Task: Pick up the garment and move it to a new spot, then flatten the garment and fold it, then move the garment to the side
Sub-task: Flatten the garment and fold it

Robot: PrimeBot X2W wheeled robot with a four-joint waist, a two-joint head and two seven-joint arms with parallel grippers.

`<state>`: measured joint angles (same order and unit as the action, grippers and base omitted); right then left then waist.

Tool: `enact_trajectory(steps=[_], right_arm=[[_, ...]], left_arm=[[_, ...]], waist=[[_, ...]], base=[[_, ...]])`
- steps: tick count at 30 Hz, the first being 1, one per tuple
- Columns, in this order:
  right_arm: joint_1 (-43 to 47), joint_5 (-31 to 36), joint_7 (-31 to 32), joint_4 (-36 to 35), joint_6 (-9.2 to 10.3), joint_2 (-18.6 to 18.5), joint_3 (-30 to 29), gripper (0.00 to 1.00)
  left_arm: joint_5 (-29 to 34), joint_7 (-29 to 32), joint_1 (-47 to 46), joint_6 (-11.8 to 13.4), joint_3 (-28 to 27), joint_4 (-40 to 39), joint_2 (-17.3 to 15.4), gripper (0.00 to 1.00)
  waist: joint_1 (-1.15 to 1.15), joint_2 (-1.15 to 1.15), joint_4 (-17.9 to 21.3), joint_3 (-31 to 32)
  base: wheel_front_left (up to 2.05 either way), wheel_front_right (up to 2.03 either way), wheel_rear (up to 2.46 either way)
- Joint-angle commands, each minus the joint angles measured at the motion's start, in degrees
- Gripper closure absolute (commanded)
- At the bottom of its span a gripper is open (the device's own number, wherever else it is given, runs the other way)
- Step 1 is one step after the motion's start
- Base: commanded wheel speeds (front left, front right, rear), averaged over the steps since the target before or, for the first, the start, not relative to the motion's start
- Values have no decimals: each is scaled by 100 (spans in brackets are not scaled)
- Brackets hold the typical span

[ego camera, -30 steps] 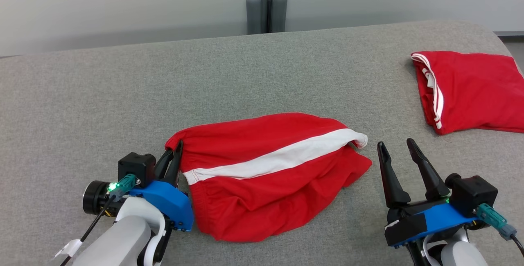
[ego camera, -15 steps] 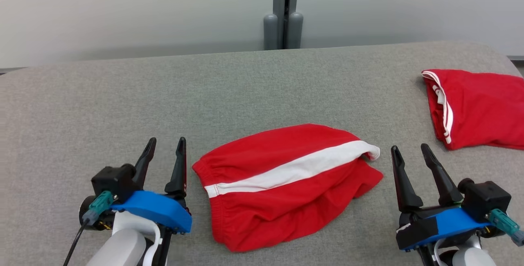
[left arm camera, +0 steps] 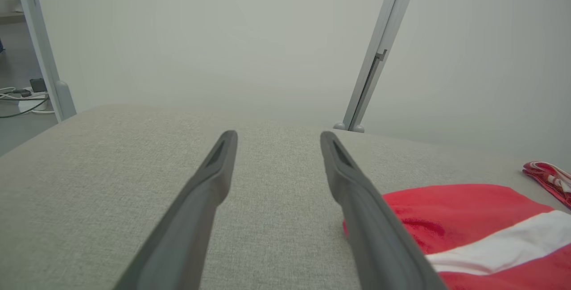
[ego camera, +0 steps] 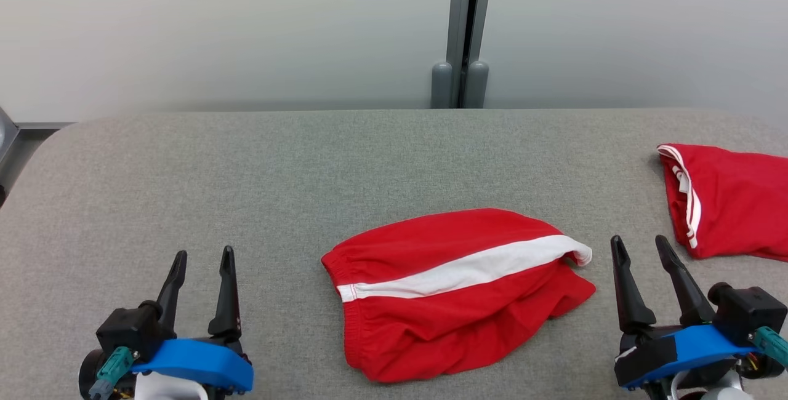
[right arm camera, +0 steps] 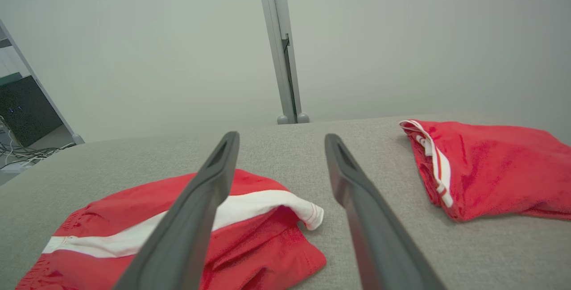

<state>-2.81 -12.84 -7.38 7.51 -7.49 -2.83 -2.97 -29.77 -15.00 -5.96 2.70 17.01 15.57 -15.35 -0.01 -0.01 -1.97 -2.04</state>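
Head view: left end effector (ego camera: 204, 252), now wide, released the garment (ego camera: 458, 308) (right end effector (ego camera: 638, 240) wide too).

Left gripper (ego camera: 203, 254) low at left, jaws apart, empty; right gripper (ego camera: 639, 241) likewise, fingers pointing forward.

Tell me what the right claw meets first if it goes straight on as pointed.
Probably the pale upright panel behind the table: the right claw points between the striped garment and the folded garment.
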Motion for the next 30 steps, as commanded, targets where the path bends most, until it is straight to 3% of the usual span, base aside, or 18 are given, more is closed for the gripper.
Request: enact_trajectory(steps=[1, 10, 30], right_arm=[[90, -6, 0, 12, -1, -13, -37, 0], [312, -39, 80, 111, -1, -12, -212, 0], [240, -99, 89, -2, -1, -12, -150, 0]], left_arm=[[5, -22, 38, -24, -50, 34, 20, 0], [79, -22, 203, -176, -198, 540, 29, 0], [194, 7, 54, -271, -84, 622, 113, 0]], waist=[[1, 1, 3, 26], [1, 1, -21, 228], [1, 1, -34, 74]], base=[[0, 0, 0], [0, 0, 0], [0, 0, 0]])
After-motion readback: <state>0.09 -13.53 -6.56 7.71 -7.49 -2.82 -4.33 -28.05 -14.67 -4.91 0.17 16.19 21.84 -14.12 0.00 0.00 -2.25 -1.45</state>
